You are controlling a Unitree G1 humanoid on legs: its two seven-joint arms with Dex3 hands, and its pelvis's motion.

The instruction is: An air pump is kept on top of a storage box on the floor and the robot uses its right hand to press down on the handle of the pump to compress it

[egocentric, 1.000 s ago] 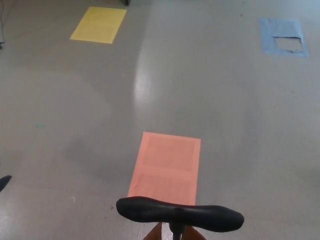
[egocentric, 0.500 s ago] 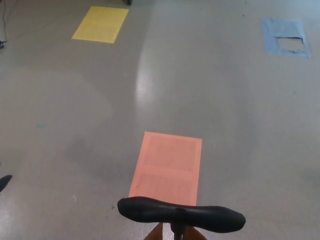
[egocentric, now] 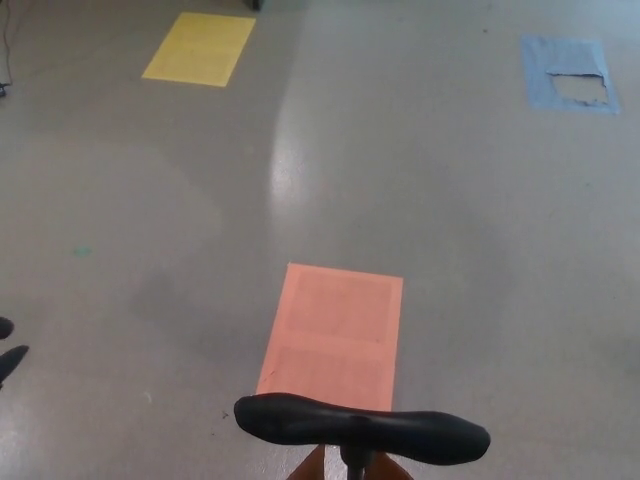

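At bottom centre, pump handle (egocentric: 362,430) stands raised, untouched; box mostly out of frame. Only one hand's fingertips in view, at left edge, so finger state can't be told. Press not yet begun; next: right hand onto handle's top.

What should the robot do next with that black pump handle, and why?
Probably bring its right hand into view and set it on top of the pump handle. The handle stands bare at the bottom of the picture, and only one robot hand's fingertips show, at the left edge, so no pressing can begin until a hand arrives.
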